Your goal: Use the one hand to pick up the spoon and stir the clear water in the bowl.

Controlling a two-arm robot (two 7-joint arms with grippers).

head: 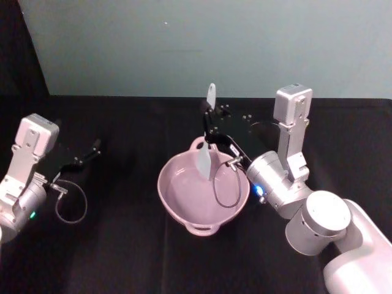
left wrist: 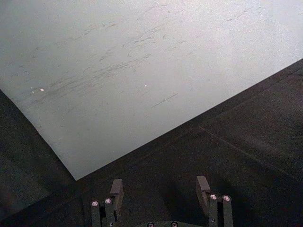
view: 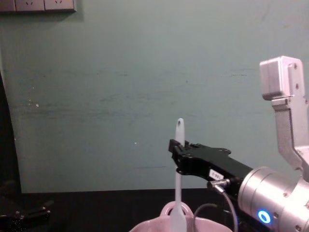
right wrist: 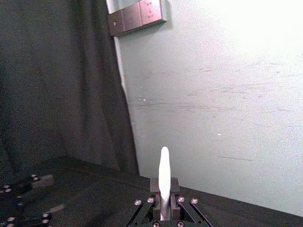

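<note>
The pale pink bowl [head: 177,197] stands mid-table; its rim and loop handle [view: 170,211] peek up in the chest view. My right gripper [head: 210,130] hovers over the bowl's far rim, shut on the white spoon [head: 205,160]. The spoon hangs upright, blade down inside the bowl and holed handle end up. From the chest, the spoon [view: 178,188] runs down through the right gripper [view: 177,153]. The right wrist view has the handle [right wrist: 164,172] pinched in the right gripper [right wrist: 164,201]. I cannot tell whether the blade touches water. My left gripper [head: 93,149] rests open at the far left.
A grey cable loop [head: 225,187] from the right wrist hangs over the bowl's right side. The table [head: 122,245] is covered in black cloth and ends at a pale green wall [head: 202,43]. Both left fingers [left wrist: 116,191] stand apart over bare cloth.
</note>
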